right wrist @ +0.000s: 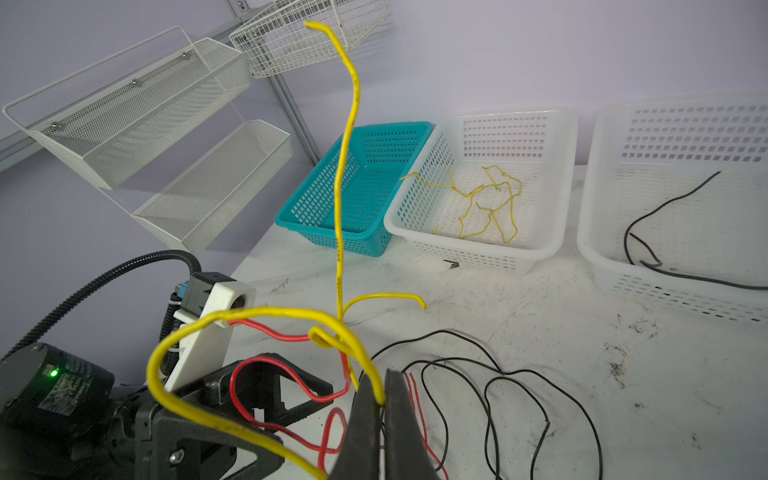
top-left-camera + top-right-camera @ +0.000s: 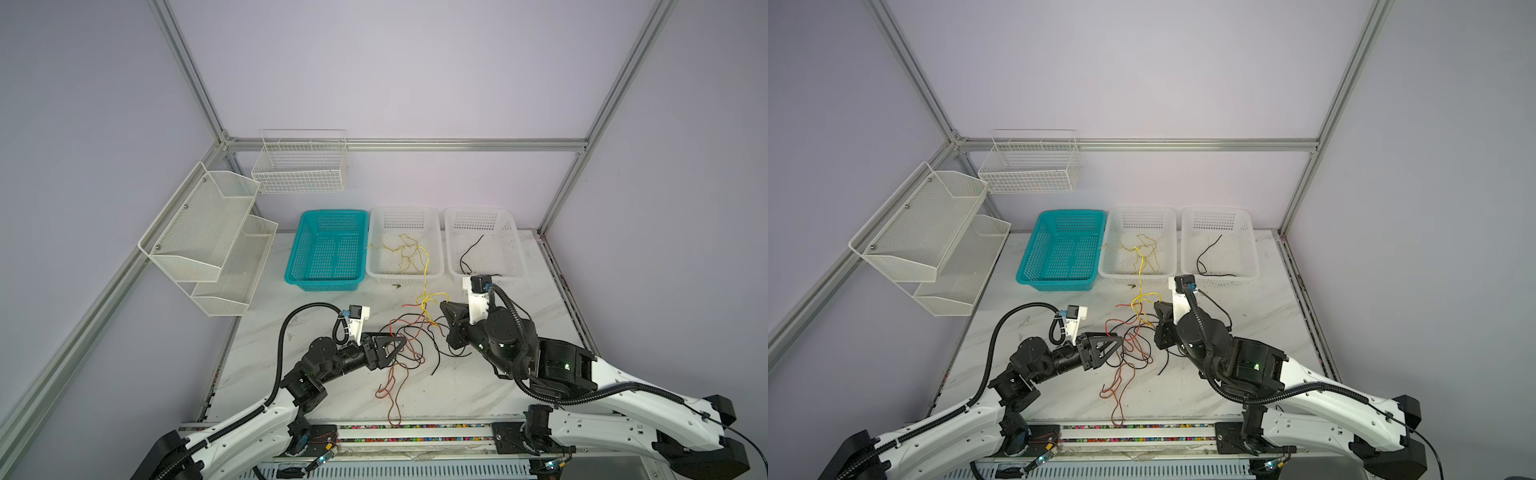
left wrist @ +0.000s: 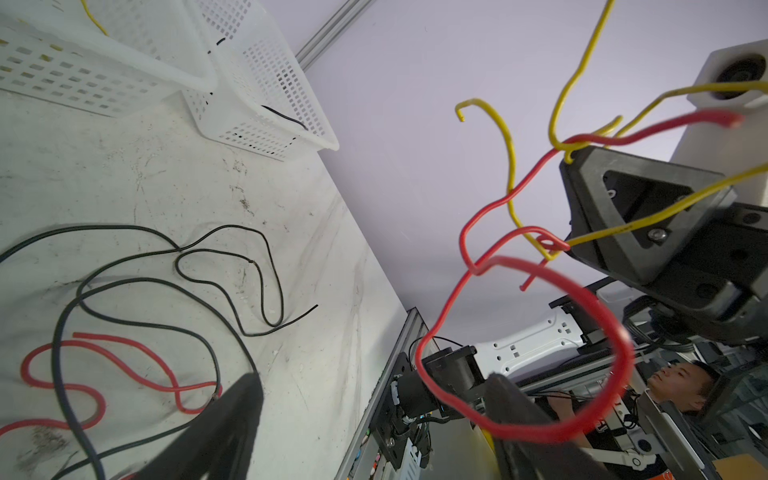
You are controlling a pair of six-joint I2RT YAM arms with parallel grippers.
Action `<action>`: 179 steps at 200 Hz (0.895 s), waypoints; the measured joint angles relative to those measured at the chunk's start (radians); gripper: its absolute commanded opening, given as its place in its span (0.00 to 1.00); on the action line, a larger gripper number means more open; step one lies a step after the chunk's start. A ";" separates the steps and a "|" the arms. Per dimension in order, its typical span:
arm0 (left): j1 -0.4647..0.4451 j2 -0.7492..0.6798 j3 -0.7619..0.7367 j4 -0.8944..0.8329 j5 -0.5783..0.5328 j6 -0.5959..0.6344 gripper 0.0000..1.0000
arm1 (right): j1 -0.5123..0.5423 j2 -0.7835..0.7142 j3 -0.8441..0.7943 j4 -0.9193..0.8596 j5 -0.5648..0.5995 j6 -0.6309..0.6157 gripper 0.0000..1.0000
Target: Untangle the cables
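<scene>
Fingers (image 1: 361, 428) of the right gripper (image 1: 382, 384) are clamped on a yellow cable (image 1: 354, 112), holding it raised above the table (image 2: 457, 386), its free end standing upward. The left gripper (image 3: 372, 378) is spread wide, gripping nothing; a red cable (image 3: 623, 353) loop hangs across one finger. The remaining cables (image 2: 411, 345), red, orange and black, lie tangled on the table between the grippers. Behind them stand a teal basket (image 2: 324, 284), a middle basket (image 2: 405, 277) with yellow wires, and a right basket (image 2: 517, 249) with a black wire.
</scene>
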 measured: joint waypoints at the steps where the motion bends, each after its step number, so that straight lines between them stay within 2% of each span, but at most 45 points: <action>1: 0.000 0.000 0.000 0.005 0.001 0.000 0.84 | 0.000 0.000 0.000 0.000 -0.001 0.000 0.00; 29: 0.000 0.000 0.000 0.071 0.010 -0.015 0.79 | 0.000 0.013 -0.013 0.011 -0.017 0.002 0.00; 43: 0.000 0.000 0.000 0.086 0.011 -0.023 0.71 | 0.000 0.019 -0.015 0.013 -0.026 0.003 0.00; 74: 0.000 0.008 0.000 0.101 0.015 -0.033 0.38 | 0.000 0.021 -0.017 0.028 -0.037 0.004 0.00; 117: -0.001 0.006 0.000 0.086 0.012 -0.016 0.03 | 0.000 0.021 -0.018 0.032 -0.034 0.014 0.00; 123: -0.001 -0.001 0.000 0.075 0.009 -0.013 0.00 | 0.000 0.020 -0.019 0.033 -0.032 0.015 0.00; 179: 0.000 -0.157 0.000 -0.108 -0.072 0.026 0.00 | 0.002 -0.006 -0.030 0.011 0.001 0.024 0.00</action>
